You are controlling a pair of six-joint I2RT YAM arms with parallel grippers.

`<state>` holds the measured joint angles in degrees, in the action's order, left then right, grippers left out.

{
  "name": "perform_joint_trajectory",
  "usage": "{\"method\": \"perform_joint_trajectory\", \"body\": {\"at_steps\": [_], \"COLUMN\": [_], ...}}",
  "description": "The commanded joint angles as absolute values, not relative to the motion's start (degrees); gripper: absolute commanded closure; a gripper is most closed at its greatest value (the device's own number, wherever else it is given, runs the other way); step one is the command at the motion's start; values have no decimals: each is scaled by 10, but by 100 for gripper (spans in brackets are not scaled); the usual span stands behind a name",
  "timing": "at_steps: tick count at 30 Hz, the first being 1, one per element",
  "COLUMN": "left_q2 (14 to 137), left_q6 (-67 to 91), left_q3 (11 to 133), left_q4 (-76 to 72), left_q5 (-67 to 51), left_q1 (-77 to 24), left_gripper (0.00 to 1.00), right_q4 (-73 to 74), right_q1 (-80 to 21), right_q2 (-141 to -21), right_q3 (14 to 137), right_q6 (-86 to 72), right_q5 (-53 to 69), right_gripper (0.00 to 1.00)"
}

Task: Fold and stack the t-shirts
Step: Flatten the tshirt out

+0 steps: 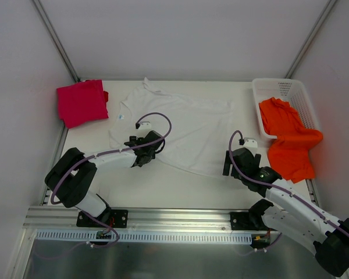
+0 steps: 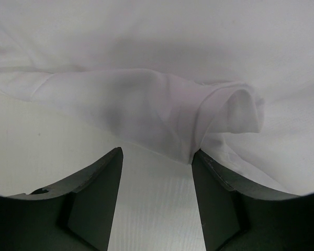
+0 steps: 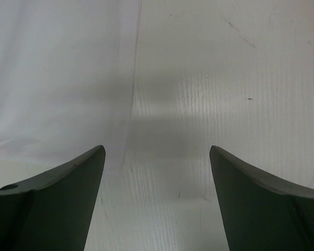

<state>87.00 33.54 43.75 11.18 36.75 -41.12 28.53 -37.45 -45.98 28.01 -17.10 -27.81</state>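
Note:
A white t-shirt (image 1: 189, 125) with a small blue neck label (image 1: 121, 115) lies spread across the middle of the table. My left gripper (image 1: 146, 150) sits low at its near left edge. In the left wrist view the left gripper (image 2: 157, 151) is open, with bare table between the jaws. A rolled fold of the white t-shirt (image 2: 220, 112) lies just ahead, and the right fingertip (image 2: 204, 164) touches its edge. My right gripper (image 1: 228, 164) is open by the shirt's near right edge. Under the right gripper (image 3: 157, 148), the white t-shirt (image 3: 57, 78) lies left of bare table. A magenta t-shirt (image 1: 81, 103) lies folded at the back left. An orange t-shirt (image 1: 288, 139) hangs out of the basket.
A white lattice basket (image 1: 294, 93) stands at the back right, with the orange shirt spilling over its near rim onto the table. White walls close in the left, back and right sides. A metal rail (image 1: 163, 218) runs along the near edge by the arm bases.

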Motion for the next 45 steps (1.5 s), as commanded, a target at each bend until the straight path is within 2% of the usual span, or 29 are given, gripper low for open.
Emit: {"method": "perform_joint_trajectory", "body": {"at_steps": [1,9,17,24,28,29,30,38,45], "left_q2": [877,899,918,933,942,945,947,926,835], "left_q6": [346,352,354,354,354,354,353,323,298], "left_q3": [453,469,482,489,491,492,494,500,554], "left_q4": [108,107,105,98,93,93,91,95,221], "left_q5": [389,393,395,394,393,393,392,388,364], "left_q1": [-404,-404,-403,-401,-395,-394,-392,-389,-398], "left_gripper": [45,61,64,74,90,98,100,100,100], "right_q4": [273,273,272,272,272,272,272,273,286], "right_q1": [-378,-379,-379,-379,-379,-380,-380,-380,-381], "right_q2": [-457,-458,-459,-460,-462,-463,-463,-467,-476], "right_q3": [275,275,274,274,274,275,275,277,296], "right_q6": [-170,-169,-168,-168,-168,-168,-168,-168,-173], "right_q5": [-285,-284,-284,-283,-283,-283,-283,-283,-276], "right_gripper": [15,14,15,15,14,15,15,15,15]}}
